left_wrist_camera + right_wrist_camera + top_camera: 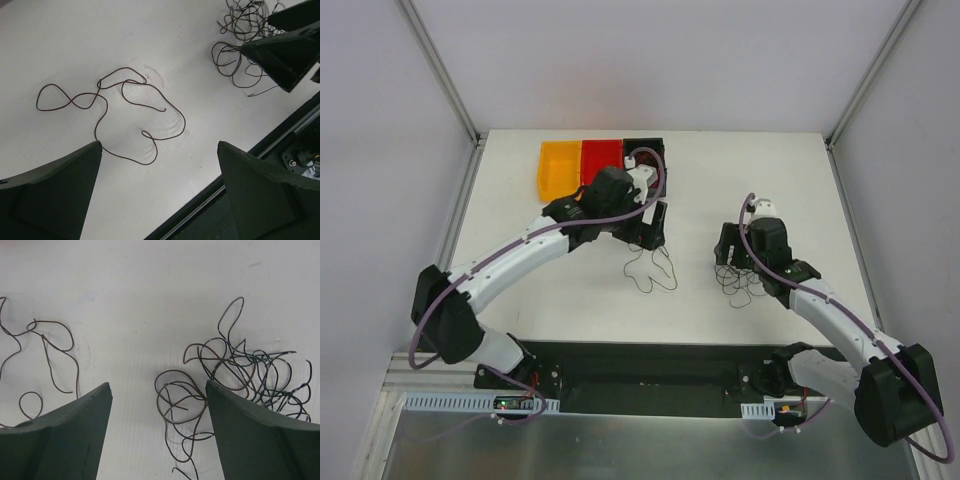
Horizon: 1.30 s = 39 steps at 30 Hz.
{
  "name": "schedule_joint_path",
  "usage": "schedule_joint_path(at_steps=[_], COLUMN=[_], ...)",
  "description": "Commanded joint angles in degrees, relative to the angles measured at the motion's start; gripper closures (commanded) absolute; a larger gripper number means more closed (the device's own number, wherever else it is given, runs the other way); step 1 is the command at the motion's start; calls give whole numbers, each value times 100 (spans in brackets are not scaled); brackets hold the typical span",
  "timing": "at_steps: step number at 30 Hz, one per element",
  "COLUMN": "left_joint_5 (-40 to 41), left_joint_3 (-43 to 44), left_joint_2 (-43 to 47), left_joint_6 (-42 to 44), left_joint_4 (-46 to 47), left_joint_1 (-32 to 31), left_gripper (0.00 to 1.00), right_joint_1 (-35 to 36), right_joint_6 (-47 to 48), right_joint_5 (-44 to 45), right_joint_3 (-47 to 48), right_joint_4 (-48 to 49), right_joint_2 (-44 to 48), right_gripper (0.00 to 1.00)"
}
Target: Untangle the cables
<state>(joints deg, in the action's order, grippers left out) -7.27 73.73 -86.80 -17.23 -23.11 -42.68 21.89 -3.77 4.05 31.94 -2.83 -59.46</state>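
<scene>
Step in hand: separation of the cables is judged partly done. One single cable [100, 82] lies by itself, and a tangled heap [240, 370] remains to be worked.
Single cable: it is laid flat near the middle of the worktop [570, 290], crossing over itself in loose loops, well apart from the heap.
Tangled heap: it is found toward the right edge of the worktop, just beside and partly under the right gripper [158, 385].
Left gripper [160, 150]: it is spread wide above the single cable, and nothing is held between its fingers.
Right gripper: it is spread apart with nothing seen clamped. Brown loops lie on the worktop between its fingers, and darker strands run under the finger on the right of that view.
Next move: an outlying brown loop of the heap is judged the best place to pinch. The strands are hair-thin, so a full closing low at the worktop is called for, followed by a slow pull away from the heap.
Left wrist view only: the single cable's whole course and its free end are shown.
Right wrist view only: the heap's separate strands and colours are told apart.
Top view only: the yellow bin [558, 165], red bin [600, 155] and black bin [638, 147] at the far edge are shown, while the cables read as faint scribbles.
</scene>
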Motion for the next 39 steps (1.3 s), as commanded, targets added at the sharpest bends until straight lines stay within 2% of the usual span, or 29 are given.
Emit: schedule_joint_path(at_steps=[1,3,6,10,12,15,18,23,29,33,35,39], left_joint_5=[103,-168,-564,-548,-434,-354,-363,-319,-398,-346,-284,-275], left_joint_3=[-289,-412,-736,-1431,-1642,-1967,-2196,-2320,-1916,-1319,-1099,-1019], left_joint_2=[910,1034,1200,1902,2306,2983,3563,3873,3864,3724,3636,3548], left_joint_6=[247,221,-112,-429,-448,-377,-272,-61,202,536,659,669], left_joint_4=[-27,-18,61,483,483,439,282,18,-149,-272,-299,-299], left_joint_1=[206,452,821,936,998,1147,1270,1323,1358,1367,1367,1376], left_gripper=[1,1,13,16,10,1,1,1,1,1,1,1], right_joint_1=[447,561,711,1009,1264,1659,2064,2574,2680,2698,2707,2715], right_joint_6=[342,622,580,-52,-325,-851,-1135,-1204,-1214,-1258,-1240,-1205], right_joint_5=[667,90,-1175,-1460,-1154,-470,358,1404,1862,1941,1941,1932], right_joint_3=[707,979,1628,2341,2736,3413,3880,4512,5163,5190,5182,5138], right_joint_4=[-402,-342,-393,-148,-147,-656,-1070,-1658,-2265,-2345,-2310,-2214], right_joint_2=[-135,-503,-1390,-2506,-2991,-3781,-4222,-4749,-5303,-5488,-5558,-5611], right_gripper=[21,21,21,21,21,21,21,20,20,22,24,37])
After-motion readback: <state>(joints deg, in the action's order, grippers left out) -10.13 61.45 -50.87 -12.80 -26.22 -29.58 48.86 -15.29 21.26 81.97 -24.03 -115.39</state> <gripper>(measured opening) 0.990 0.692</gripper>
